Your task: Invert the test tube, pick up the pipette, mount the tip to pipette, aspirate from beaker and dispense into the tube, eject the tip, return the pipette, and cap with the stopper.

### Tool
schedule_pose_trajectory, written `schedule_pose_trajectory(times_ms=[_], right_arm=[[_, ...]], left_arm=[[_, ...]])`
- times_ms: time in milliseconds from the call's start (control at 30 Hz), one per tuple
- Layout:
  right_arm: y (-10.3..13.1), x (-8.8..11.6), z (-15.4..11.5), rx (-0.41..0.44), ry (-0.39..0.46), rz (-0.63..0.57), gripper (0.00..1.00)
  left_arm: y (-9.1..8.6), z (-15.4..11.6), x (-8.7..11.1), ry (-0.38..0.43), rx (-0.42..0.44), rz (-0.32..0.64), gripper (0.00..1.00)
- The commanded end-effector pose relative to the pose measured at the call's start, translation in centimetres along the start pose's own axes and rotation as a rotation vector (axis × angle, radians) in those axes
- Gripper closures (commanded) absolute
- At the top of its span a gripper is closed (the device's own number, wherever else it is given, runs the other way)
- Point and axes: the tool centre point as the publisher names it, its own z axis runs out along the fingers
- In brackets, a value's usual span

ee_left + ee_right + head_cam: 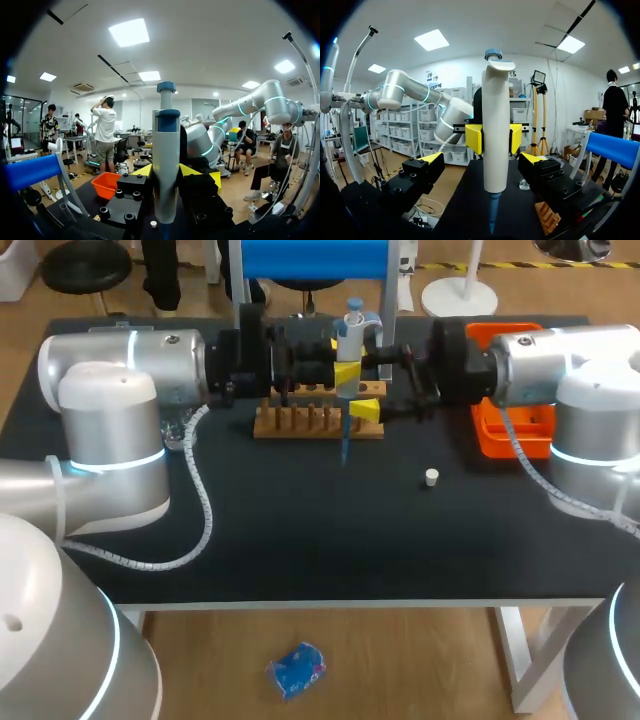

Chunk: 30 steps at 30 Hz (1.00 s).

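I see one pipette [350,332], one tip [345,445] fitted, clamped in my left claw [165,172]; right claw [482,159] spread around it.

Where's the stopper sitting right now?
In the head view, the stopper lies on the black table right of centre, nearer the front than the orange tray and right of the wooden rack.
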Motion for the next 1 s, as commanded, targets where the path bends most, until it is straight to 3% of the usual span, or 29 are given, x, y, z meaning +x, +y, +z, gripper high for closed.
schedule_pose_trajectory(times_ms=[33,100,133,233,367,833,1000], right_arm=[[-0.26,-0.45,0.44,-0.001,0.006,0.000,0.19],[-0.28,-0.59,0.40,-0.001,0.004,-0.001,0.26],[-0.26,-0.65,0.36,-0.002,0.002,-0.001,0.36],[-0.16,-0.84,0.28,-0.005,-0.004,-0.003,0.50],[0.04,-0.96,0.35,-0.011,-0.004,-0.006,0.58],[-0.09,-0.83,0.62,-0.008,0.006,0.004,0.56],[-0.34,-0.77,0.59,-0.007,0.006,0.010,0.66]], left_arm=[[0.06,0.05,0.02,-0.006,0.004,-0.001,1.00],[0.09,0.04,0.01,-0.008,0.006,-0.002,1.00],[0.10,0.04,0.01,-0.008,0.007,-0.003,1.00],[0.17,0.04,0.04,-0.008,0.011,-0.004,1.00],[0.30,0.06,0.02,-0.006,0.011,-0.008,1.00],[0.37,-0.09,-0.14,-0.008,0.008,-0.008,1.00],[0.39,-0.13,-0.26,-0.008,0.011,-0.007,1.00]])
